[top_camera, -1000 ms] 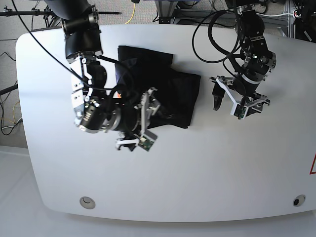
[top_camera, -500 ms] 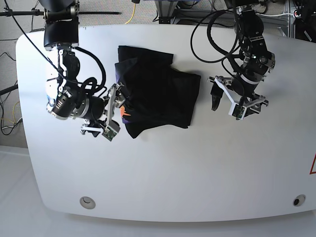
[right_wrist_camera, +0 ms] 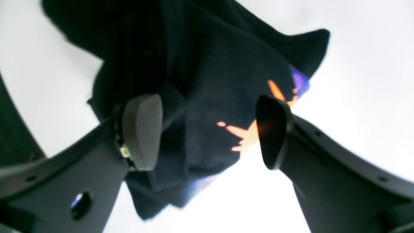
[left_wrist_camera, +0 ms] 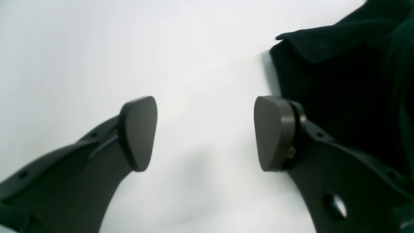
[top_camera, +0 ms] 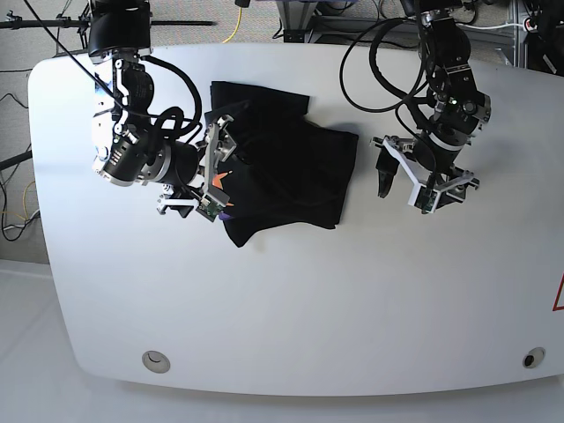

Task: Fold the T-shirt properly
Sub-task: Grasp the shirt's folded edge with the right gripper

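Robot lab: white table (top_camera: 352, 308), cables (top_camera: 370, 62)

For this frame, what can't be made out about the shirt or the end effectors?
- T-shirt print: base view, mostly hidden by folds and the right end effector; right wrist view shows only blurred orange and purple scraps.
- Lettering: not legible in any view.
- Shirt in left wrist view: cut off by the right edge, behind the left end effector.

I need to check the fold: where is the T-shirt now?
In the base view the T-shirt lies bunched on the white table, upper centre, between the right gripper and the left gripper.
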